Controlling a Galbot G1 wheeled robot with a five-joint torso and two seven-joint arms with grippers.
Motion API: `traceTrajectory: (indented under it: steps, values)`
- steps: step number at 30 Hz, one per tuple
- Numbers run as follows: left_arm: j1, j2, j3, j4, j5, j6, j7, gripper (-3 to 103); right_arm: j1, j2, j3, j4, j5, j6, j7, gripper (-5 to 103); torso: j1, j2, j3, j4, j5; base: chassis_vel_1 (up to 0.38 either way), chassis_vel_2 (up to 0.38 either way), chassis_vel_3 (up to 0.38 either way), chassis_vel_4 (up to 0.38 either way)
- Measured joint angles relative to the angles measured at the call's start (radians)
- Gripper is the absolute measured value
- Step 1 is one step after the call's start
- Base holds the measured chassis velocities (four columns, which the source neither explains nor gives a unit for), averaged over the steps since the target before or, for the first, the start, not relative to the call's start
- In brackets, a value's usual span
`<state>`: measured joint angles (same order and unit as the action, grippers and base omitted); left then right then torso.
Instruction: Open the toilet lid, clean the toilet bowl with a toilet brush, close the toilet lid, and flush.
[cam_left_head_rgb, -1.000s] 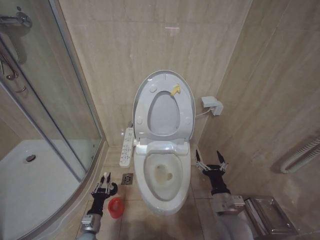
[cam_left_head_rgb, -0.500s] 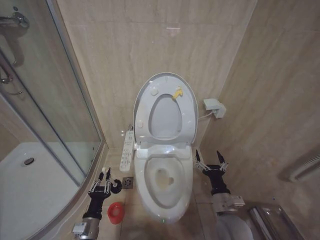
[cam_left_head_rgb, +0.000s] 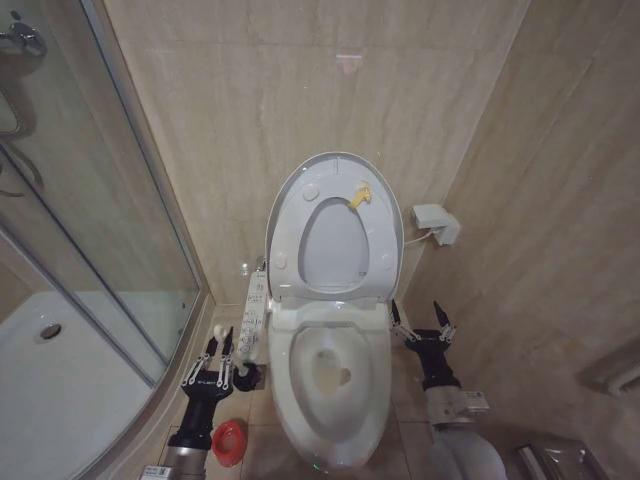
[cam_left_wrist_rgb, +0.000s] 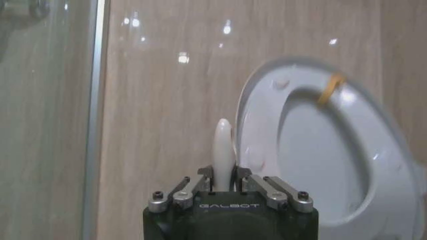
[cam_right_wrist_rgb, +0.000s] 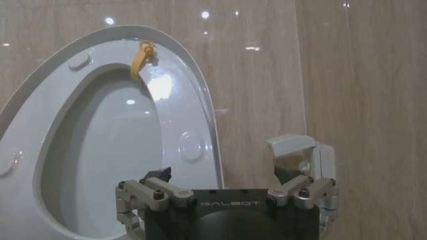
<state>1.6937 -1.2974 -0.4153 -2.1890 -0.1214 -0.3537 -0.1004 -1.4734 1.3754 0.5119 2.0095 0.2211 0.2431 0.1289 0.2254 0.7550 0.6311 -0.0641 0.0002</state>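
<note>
The left gripper (cam_left_head_rgb: 222, 347) has risen from beside the round red holder cup (cam_left_head_rgb: 229, 441), pinching the slim white toilet brush (cam_left_wrist_rgb: 223, 150) handle upright; scrubbing looks next. Right of it, the long white button panel (cam_left_head_rgb: 254, 319) crowds the white ceramic toilet bowl (cam_left_head_rgb: 330, 412). The glossy white toilet lid (cam_left_head_rgb: 335, 226) stands raised. The right gripper (cam_left_head_rgb: 421, 321) hangs spread beyond the bowl.

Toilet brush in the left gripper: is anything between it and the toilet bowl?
Yes, the long white button panel. The toilet lid and seat ring stand raised, leaving the toilet bowl open; the left gripper holds the toilet brush beside it.
</note>
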Motion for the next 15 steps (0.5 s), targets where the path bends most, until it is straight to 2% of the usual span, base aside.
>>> traceTrajectory:
  steps: [7, 15]
  values:
    - [0.015, 0.02, 0.024, -0.133, 0.006, 0.044, 0.001, 21, 0.0, 0.0, 0.0, 0.0, 0.0, 0.0, 0.0, 100, 0.001, 0.0, 0.0, 0.0002, -0.0001, 0.009, -0.003, -0.003, 0.004]
    - [-0.05, 0.055, 0.061, -0.156, -0.03, 0.079, 0.025, 21, 0.0, 0.0, 0.0, 0.0, 0.0, 0.0, 0.0, 100, 0.001, 0.0, 0.0, 0.0001, -0.0001, 0.0, 0.0, 0.0, 0.0]
